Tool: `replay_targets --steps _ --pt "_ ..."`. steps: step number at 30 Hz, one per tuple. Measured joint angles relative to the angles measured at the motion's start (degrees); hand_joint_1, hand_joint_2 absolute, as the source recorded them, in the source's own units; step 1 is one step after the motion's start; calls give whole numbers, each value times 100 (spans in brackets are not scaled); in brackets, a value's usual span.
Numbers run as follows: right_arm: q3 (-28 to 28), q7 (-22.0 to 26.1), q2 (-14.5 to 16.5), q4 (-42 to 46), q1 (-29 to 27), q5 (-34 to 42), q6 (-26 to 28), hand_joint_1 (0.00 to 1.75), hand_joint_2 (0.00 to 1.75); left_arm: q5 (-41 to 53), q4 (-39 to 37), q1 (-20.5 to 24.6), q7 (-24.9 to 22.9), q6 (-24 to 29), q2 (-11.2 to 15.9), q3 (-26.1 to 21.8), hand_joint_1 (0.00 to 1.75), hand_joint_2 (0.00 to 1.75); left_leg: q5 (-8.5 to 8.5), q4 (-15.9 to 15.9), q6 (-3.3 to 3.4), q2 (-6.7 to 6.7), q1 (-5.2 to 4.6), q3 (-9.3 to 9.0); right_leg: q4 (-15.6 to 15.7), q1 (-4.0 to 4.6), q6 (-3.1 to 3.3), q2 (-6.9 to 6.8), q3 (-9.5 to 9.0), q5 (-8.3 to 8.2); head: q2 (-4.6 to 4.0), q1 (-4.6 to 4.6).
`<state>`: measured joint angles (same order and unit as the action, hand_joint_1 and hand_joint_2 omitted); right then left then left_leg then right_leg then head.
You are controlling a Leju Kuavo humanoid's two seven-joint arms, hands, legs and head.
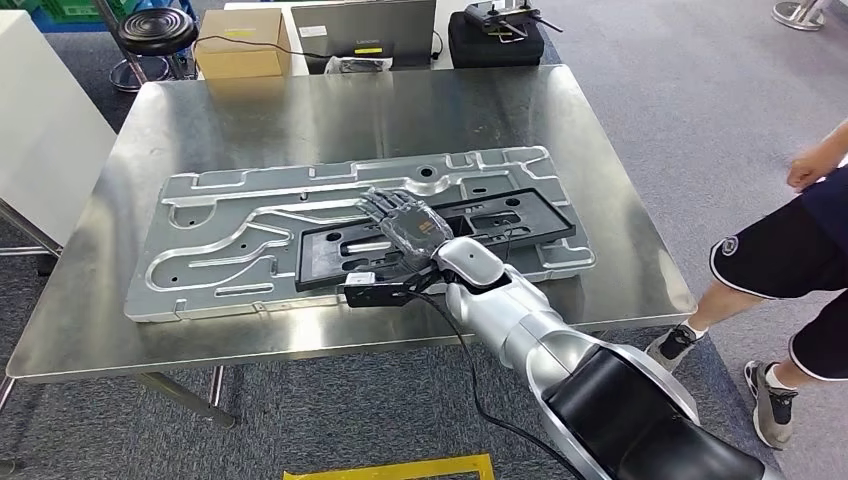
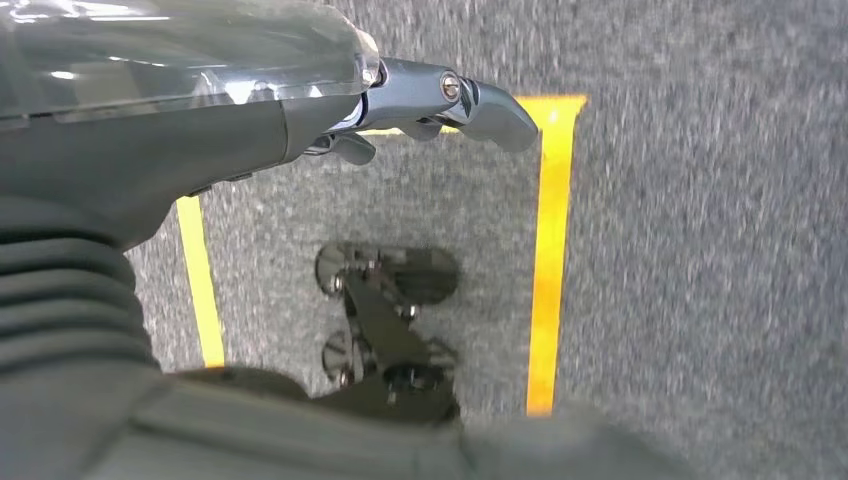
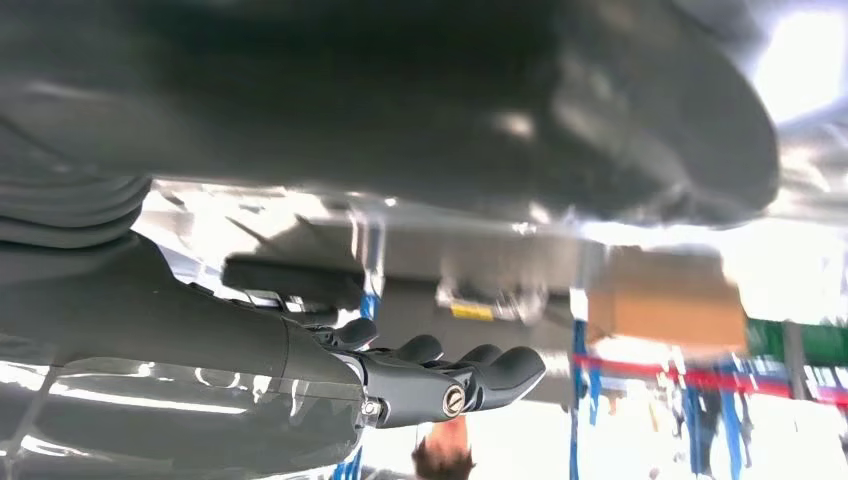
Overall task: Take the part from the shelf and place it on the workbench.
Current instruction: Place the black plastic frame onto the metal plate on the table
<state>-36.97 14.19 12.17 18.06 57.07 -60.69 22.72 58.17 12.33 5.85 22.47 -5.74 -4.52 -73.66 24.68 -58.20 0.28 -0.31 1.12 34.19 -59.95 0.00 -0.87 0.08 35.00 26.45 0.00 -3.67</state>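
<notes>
Black part (image 1: 440, 236) lay on the workbench (image 1: 300, 110); right hand (image 1: 405, 222) hovered above it, fingers spread. Placement looked done, release too.

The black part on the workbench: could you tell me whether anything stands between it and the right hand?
Nothing visible does. The right hand hovers directly over the black part, which lies on the silver panel on the workbench.

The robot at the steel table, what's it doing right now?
Its right hand is stretched out, fingers apart, over a black part that lies on a large silver plate on the table. It holds nothing. The left hand hangs over the carpet. A person stands beside the table.
</notes>
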Motion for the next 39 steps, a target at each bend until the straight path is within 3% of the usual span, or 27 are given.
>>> replay_targets --steps 3,4,5,6,8,10,12,15,16,19,20,21,22,23,25,30,32,34,35,36,37,39 --pt "191 262 -19 56 58 225 225 0 0 -17 0 10 0 8 -1 0 0 0 -17 13 46 2 2 7 -1004 -26 -64 -2 483 492 0 1" --pt "267 394 -28 81 60 330 318 0 0 -19 0 10 0 9 0 0 0 0 -16 11 51 1 -2 9 -1322 -29 -69 -3 647 590 0 1" --pt "356 568 -39 119 53 467 427 0 0 -21 0 9 0 10 1 0 0 0 -15 9 53 -1 -4 8 -1467 -30 -65 -2 732 586 0 2" --pt "454 770 -50 177 49 629 536 0 0 -22 0 8 0 11 2 0 0 0 -13 7 53 -5 -7 6 -1380 -28 -49 -2 710 471 0 2" --pt "684 1193 -67 345 75 988 731 0 0 -28 -1 8 1 11 -3 0 0 0 -9 4 46 -12 -14 -1 -672 -12 22 0 397 60 0 2" --pt "920 1525 -93 568 119 1327 877 0 0 -55 -2 10 12 9 -12 -1 0 0 0 -4 14 -14 -36 6 2 22 91 -3 93 -191 0 1" --pt "1126 1728 -171 896 116 1646 955 0 0 -105 -3 4 41 -5 -15 -4 0 0 3 0 -37 -14 -47 12 172 49 122 -6 26 -200 0 0" --pt "1382 1811 -358 1555 44 1956 1016 0 0 -181 -3 -21 86 -56 -3 -19 0 0 91 -93 -118 -6 -52 45 239 4 188 -17 -6 -232 0 0" --pt "1461 1814 -429 1785 1 2015 1071 0 0 -217 -2 -30 101 -86 2 -29 0 0 224 -298 -139 -1 -51 130 266 -14 212 -22 -21 -245 0 0" --pt "1782 1779 -813 2826 -414 2179 1278 0 0 -375 -2 -54 166 -190 5 -94 0 0 740 -1383 -177 6 -33 619 272 -6 241 -52 -41 -237 0 -1" --pt "1926 1749 -984 3275 -649 2202 1309 0 0 -422 -2 -67 192 -210 4 -125 0 0 782 -1592 -186 7 -30 720 269 -3 236 -68 -49 -228 0 -1" --pt "2087 1723 -1152 3733 -904 2193 1306 0 0 -459 -2 -86 216 -225 4 -155 0 0 707 -1573 -192 8 -26 713 262 -2 225 -83 -57 -216 0 -1" --pt "2259 1708 -1298 4167 -1153 2169 1286 0 0 -487 -2 -111 240 -232 4 -178 0 0 531 -1314 -193 9 -17 587 249 -7 209 -89 -66 -199 0 -1" --pt "2430 1698 -1421 4564 -1373 2136 1257 0 0 -504 -2 -135 258 -237 5 -197 0 0 327 -907 -190 10 -7 391 225 -12 188 -90 -70 -176 0 -1" --pt "2710 1706 -1566 5155 -1671 2070 1197 0 0 -520 -2 -155 275 -242 5 -234 0 0 110 -237 -152 6 -12 61 163 -5 139 -62 -50 -139 0 -1" --pt "3008 1729 -1741 5913 -1996 1949 1167 0 0 -521 -2 -123 278 -248 -4 -292 0 0 76 -30 31 10 -31 -35 71 -27 -24 -11 3 -79 0 1" --pt "3078 1737 -1806 6086 -2060 1939 1200 0 0 -526 -2 -111 277 -249 -12 -300 0 0 47 4 91 18 -14 -43 -377 -46 -80 -8 199 201 0 1" --pt "3177 1739 -1933 6294 -2294 2028 1226 0 0 -559 -2 -101 275 -238 -12 -319 0 0 43 7 118 2 -15 -40 -1117 -60 -123 -7 535 541 0 1" --pt "3258 1752 -2029 6451 -2519 2112 1215 0 0 -589 -2 -105 274 -229 -14 -332 0 0 42 5 122 -18 -16 -43 -1363 -69 -136 -8 647 609 0 1" --pt "3354 1786 -2126 6626 -2784 2197 1186 0 0 -616 -2 -117 274 -219 -17 -350 0 0 40 1 123 -41 -16 -45 -1404 -76 -140 -8 664 576 0 2" --pt "3463 1839 -2205 6793 -3056 2260 1151 0 0 -636 -2 -133 274 -211 -21 -371 0 0 38 -5 120 -62 -16 -48 -1213 -80 -133 -8 571 446 0 2" --pt "3735 2014 -2285 7135 -3581 2299 1072 0 0 -655 -2 -155 279 -206 -34 -414 0 0 39 -12 104 -80 -22 -51 -405 -69 -92 -10 172 90 0 1"
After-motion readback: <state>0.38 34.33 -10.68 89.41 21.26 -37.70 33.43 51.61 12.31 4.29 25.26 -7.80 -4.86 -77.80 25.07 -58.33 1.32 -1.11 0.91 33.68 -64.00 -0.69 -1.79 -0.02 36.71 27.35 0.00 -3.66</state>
